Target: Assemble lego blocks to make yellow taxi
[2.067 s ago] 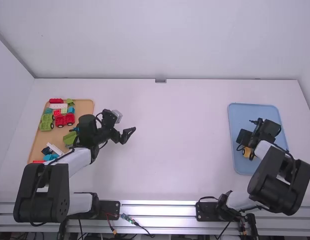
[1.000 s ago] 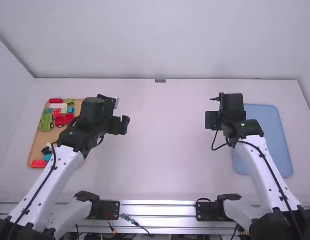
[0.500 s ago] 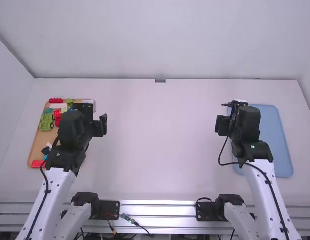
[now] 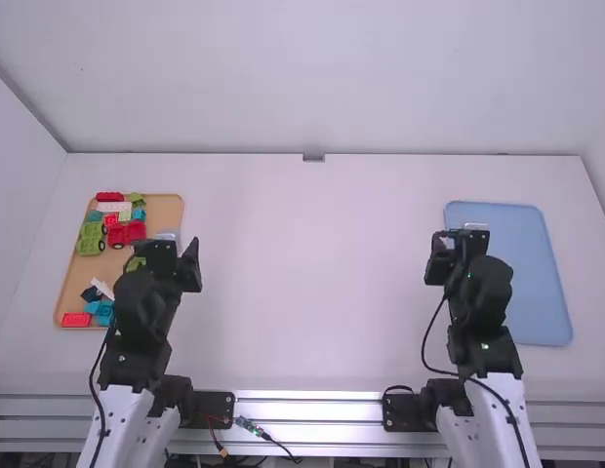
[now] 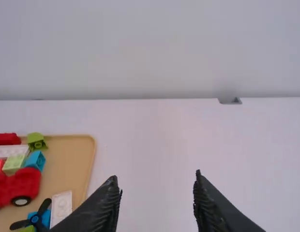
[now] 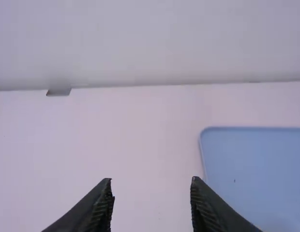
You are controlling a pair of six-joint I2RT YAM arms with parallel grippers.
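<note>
Lego blocks: on the tan tray (image 4: 170, 207), left side of the white counter (image 4: 307, 283). Trays, two: this one, plus one blue (image 4: 542, 278) on the right side.

Wheeled pieces, two: one green vehicle base (image 4: 91, 239), one red (image 5: 24, 182), near each other. Far end of tan tray: one long red brick (image 4: 109, 196), one green piece (image 5: 37, 141), one white brick (image 4: 114, 207). Just nearer: one small red brick (image 4: 110, 220), one pale green brick (image 5: 13, 165), one blue brick (image 5: 35, 160). Left wrist view also gives one dark propeller (image 5: 37, 216) and, beside it, one flat white plate (image 5: 61, 207). Near end: one red brick (image 4: 76, 320); light-blue pieces beside it, exact count unclear. Some of this tray sits behind the left arm.

End effectors, two. Left end effector (image 4: 174, 255): over the tan tray's right edge, two fingers partly open, nothing between. Right end effector (image 4: 456, 252): by the blue tray's left edge, two fingers also partly open, empty.

Yellow taxi: whereabouts cannot be told. One yellowish sliver at the right wrist view's lower edge, over the blue tray, mostly hidden by a finger; too little to identify.
</note>
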